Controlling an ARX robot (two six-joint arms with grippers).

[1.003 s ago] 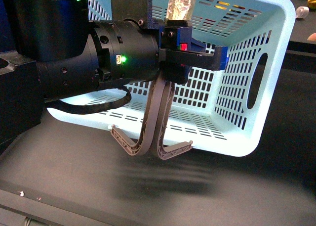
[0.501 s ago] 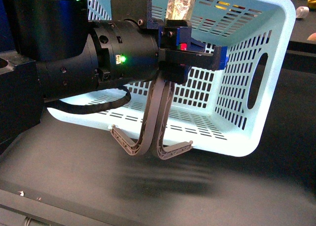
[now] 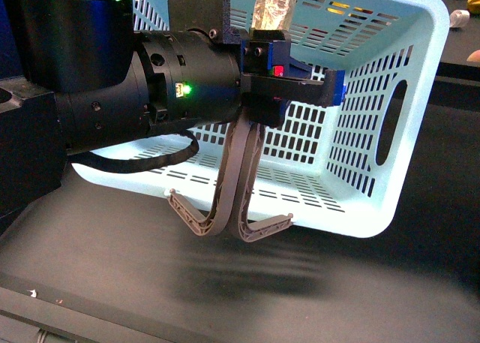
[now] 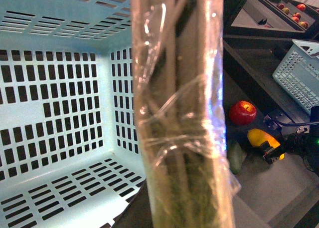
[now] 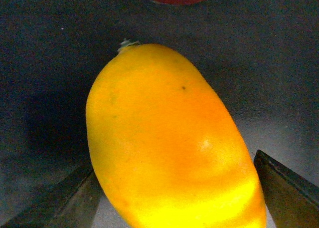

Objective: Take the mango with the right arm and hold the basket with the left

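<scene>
Jaws of my left gripper [image 3: 274,88] are clamped on the two grey-brown handles [image 3: 232,197] of the basket [image 3: 420,95], just left of the middle of the front view. The handles curve down below the grip. The pale turquoise basket hangs tilted behind my arm and fills the upper right of that view, above the dark table [image 3: 337,290]. In my left wrist view the handles run down the middle, wrapped in clear tape, with the basket's slotted inside on the left.

My right gripper [image 5: 177,188] straddles the mango [image 5: 164,138], which lies on the table and fills the middle of the right wrist view. One dark finger [image 5: 60,200] shows at the lower left and the other at the lower right. I cannot tell whether they press the fruit. A red apple [image 4: 242,112] lies near the mango, at the right of the left wrist view.
</scene>
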